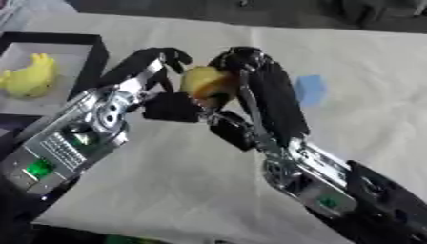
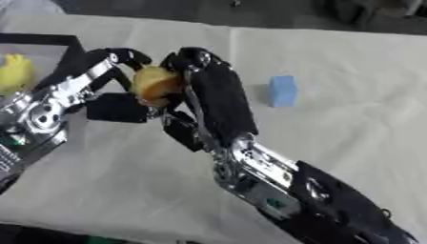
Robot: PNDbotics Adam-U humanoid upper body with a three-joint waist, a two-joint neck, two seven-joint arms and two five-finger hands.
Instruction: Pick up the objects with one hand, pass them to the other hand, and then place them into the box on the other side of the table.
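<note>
A rounded yellow-orange object hangs above the middle of the white table, between my two hands. My left hand comes in from the left; its fingers curl over the object's top left and its thumb sits below. My right hand reaches up from the lower right, with fingers wrapped over the object's top and right side and the thumb underneath. Both hands touch the object at once. The black-rimmed box stands at the left edge with a yellow toy inside. A small blue cube lies on the table to the right of the hands.
A white cloth covers the table, and its front edge runs along the bottom. Dark shapes lie beyond the far edge.
</note>
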